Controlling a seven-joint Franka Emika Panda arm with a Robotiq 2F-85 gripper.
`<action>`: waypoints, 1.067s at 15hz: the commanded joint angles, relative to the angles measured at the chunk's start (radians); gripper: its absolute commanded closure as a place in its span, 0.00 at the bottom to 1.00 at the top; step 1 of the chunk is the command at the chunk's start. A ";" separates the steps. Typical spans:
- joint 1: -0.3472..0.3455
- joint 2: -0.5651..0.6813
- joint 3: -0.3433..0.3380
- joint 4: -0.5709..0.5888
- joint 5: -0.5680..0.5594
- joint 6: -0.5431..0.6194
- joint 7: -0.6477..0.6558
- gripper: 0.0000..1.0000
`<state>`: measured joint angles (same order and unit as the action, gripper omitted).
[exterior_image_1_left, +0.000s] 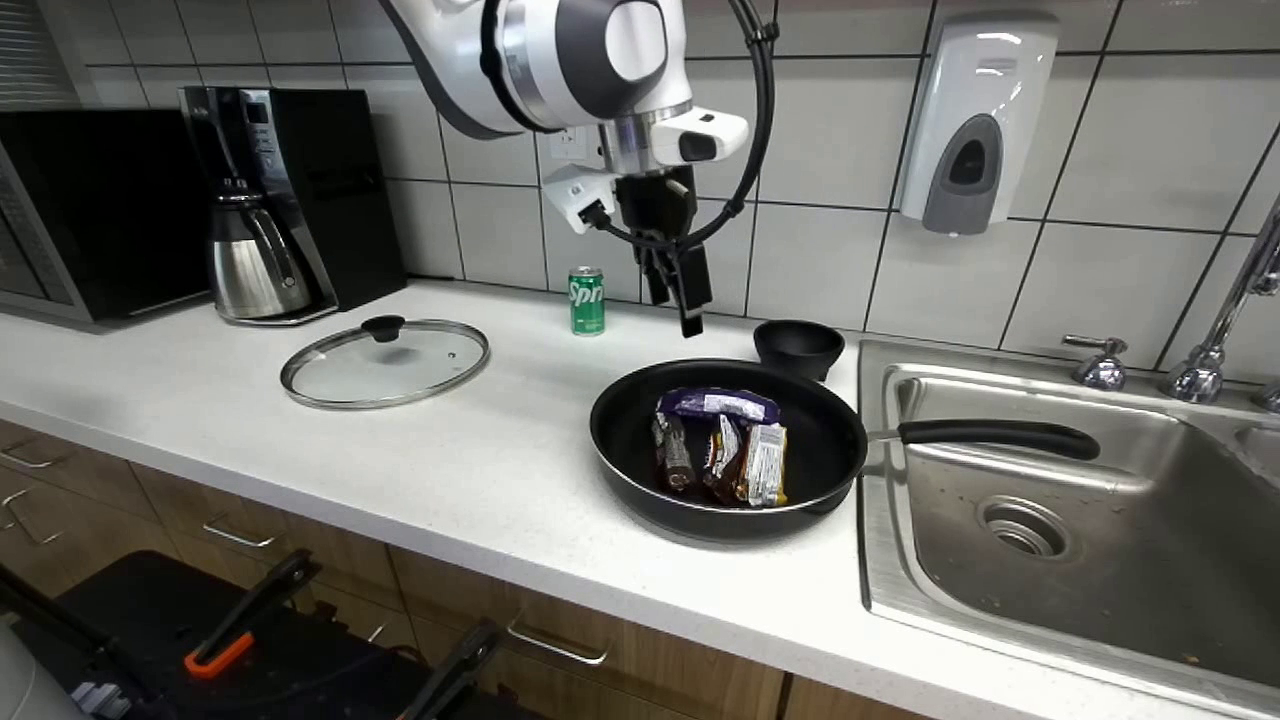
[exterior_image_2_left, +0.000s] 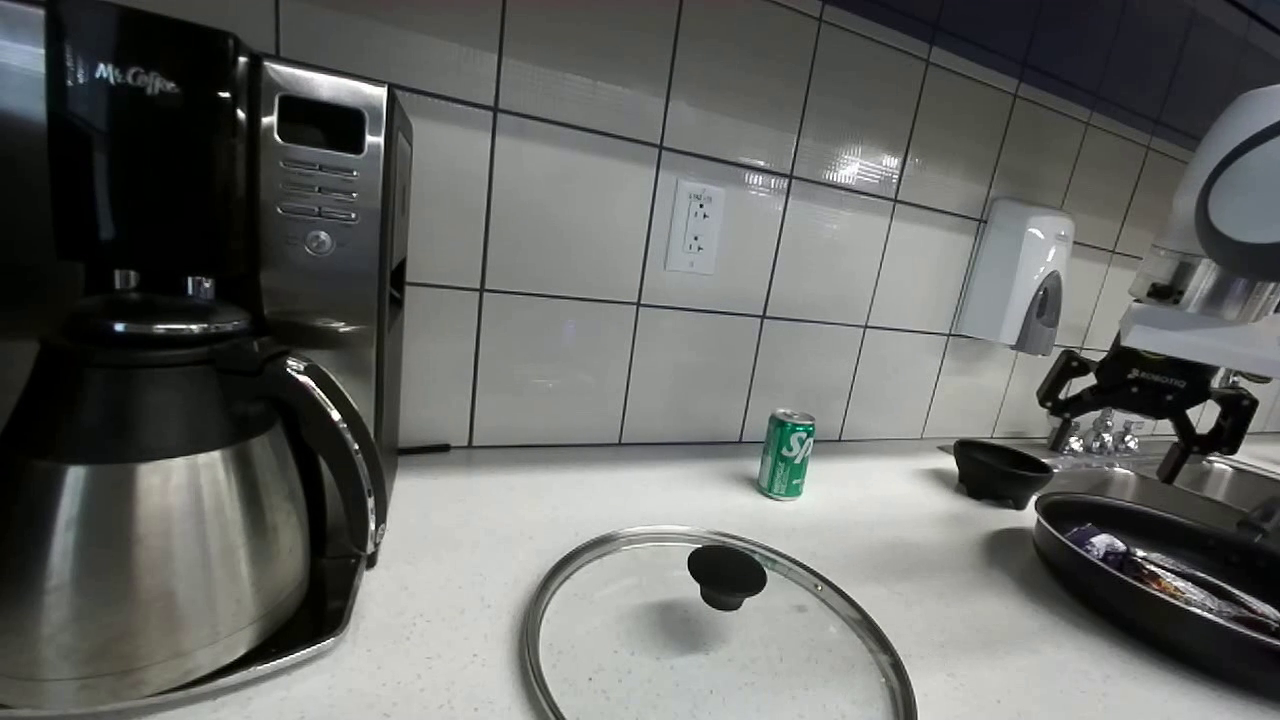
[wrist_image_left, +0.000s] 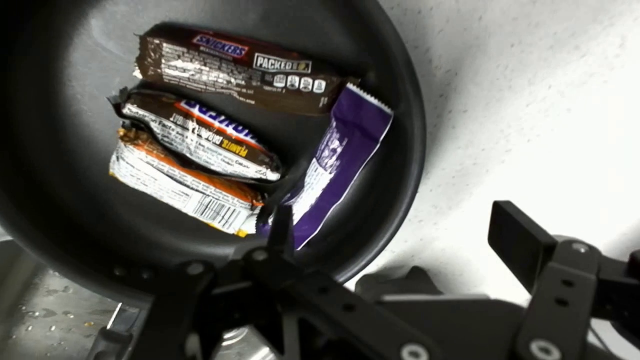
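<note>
A purple-wrapped candy bar (wrist_image_left: 332, 167) is found inside the frying pan (exterior_image_1_left: 815, 425), on the part of its floor nearest the tiled wall (exterior_image_1_left: 820, 250). It is placed below the gripper (wrist_image_left: 392, 222) and toward the pan's middle from the gap between the fingers; in the wrist view its long axis is set aslant, steeply across the line joining the fingertips, and one end is partly covered by a finger. The gripper is held above the pan, jaws spread wide, with nothing grasped.

Three more bars are contained in the pan: a brown Snickers bar (wrist_image_left: 245, 70) marked "PACKED", one end meeting the purple one; and, side by side, a brown-and-white Snickers-type bar (wrist_image_left: 200, 137) and an orange-and-white bar (wrist_image_left: 182, 192) with a barcode. All are wrapped in glossy, crinkled film. The pan is round and shallow, dark-coated inside, and its black handle (exterior_image_1_left: 1000, 437) is extended over the stainless-steel sink (exterior_image_1_left: 1150, 520).

Just beside the pan, wallward, a rounded black bowl (exterior_image_2_left: 1000, 470) is set on short feet. On the pan's side away from the handle, a green Sprite can (exterior_image_1_left: 587, 305) is stood upright, and farther out a metal-rimmed, black-knobbed glass lid (exterior_image_1_left: 385, 365) is laid. Well apart from the pan, a Mr. Coffee coffee maker (exterior_image_1_left: 340, 190) with a metal carafe (exterior_image_1_left: 262, 265) is seen.
</note>
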<state>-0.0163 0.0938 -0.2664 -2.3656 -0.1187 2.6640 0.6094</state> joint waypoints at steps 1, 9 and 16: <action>-0.018 -0.149 0.080 -0.125 0.038 0.009 -0.156 0.00; 0.039 -0.176 0.235 -0.141 0.189 -0.015 -0.364 0.00; 0.066 -0.141 0.293 -0.122 0.169 -0.001 -0.328 0.00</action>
<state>0.0611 -0.0461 0.0161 -2.4887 0.0474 2.6657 0.2851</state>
